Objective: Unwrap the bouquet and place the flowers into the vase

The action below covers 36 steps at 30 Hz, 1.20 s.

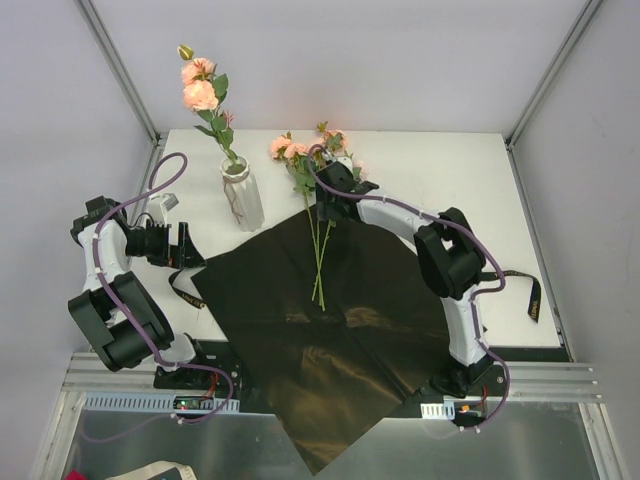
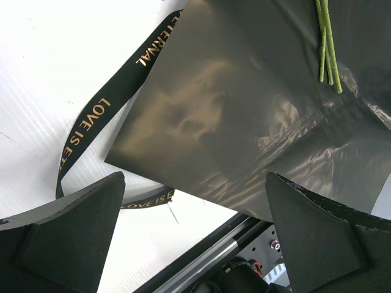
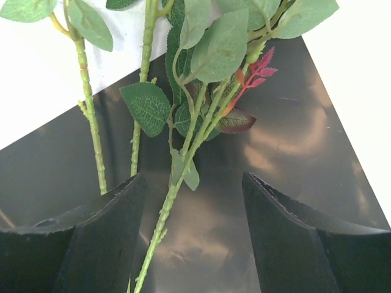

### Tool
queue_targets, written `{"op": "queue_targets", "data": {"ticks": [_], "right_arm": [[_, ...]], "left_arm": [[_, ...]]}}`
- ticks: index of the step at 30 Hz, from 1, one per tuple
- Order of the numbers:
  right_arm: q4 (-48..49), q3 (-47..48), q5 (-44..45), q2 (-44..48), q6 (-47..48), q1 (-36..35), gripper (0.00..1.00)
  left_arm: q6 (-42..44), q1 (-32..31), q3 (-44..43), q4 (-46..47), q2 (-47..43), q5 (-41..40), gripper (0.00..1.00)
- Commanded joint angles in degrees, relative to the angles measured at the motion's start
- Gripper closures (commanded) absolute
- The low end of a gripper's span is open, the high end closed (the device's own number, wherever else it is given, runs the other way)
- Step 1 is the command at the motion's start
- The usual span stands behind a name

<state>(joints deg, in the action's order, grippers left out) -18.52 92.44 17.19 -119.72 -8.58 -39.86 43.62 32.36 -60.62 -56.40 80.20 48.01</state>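
The black wrap [image 1: 330, 340] lies flat on the desk [image 1: 440, 170], with one rose stem [image 1: 215, 120] in the vase [image 1: 243, 198] at its 11 o'clock and the remaining flowers [image 1: 322, 240] across its 12 o'clock corner. The right fingers [image 3: 287, 244], part-open, straddle a stem ungripped, and the left fingers [image 2: 73, 244] gape empty at 9 o'clock. Likely next: close, lift, and aim the stem end into the narrow neck.

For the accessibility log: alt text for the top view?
Black wrap lies flat on a white table with loose flowers on its far edge; the right gripper hangs open over their stems. A white vase at back left holds one rose stem, and the left gripper is open beside the wrap.
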Motion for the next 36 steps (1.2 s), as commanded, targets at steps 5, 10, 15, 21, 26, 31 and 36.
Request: {"op": "queue_targets", "data": {"ticks": [5,10,15,21,26,31,36], "right_arm": [[2.4,4.0,4.6,-4.4,-5.2,-0.1,0.42],[1.6,6.9,6.0,-7.3,-6.5,0.0,0.49],[-0.7,10.6,5.4,-9.7,-9.7,0.1,0.64],[-5.0,14.3,5.7,-11.2,-10.9,0.2,0.70],[-9.9,17.3,5.2,-13.4,-12.0,0.3,0.61],[-14.1,20.2,4.7,-15.6,-13.0,0.3,0.58],[-13.8,18.8,4.7,-14.8,-13.7,0.5,0.65]], "left_arm": [[2.4,0.4,-0.3,-1.4,-2.0,2.0,0.01],[2.4,0.4,-0.5,-1.4,-1.5,1.9,0.01],[2.5,0.4,-0.8,-1.8,-1.9,2.0,0.01],[3.1,0.5,-1.8,-2.7,-2.2,2.3,0.01],[3.4,0.5,-2.2,-3.8,-2.6,2.4,0.01],[3.7,0.4,-2.4,-4.2,-3.8,2.6,0.01],[4.0,0.4,-2.7,-4.9,-4.3,2.8,0.01]]}}
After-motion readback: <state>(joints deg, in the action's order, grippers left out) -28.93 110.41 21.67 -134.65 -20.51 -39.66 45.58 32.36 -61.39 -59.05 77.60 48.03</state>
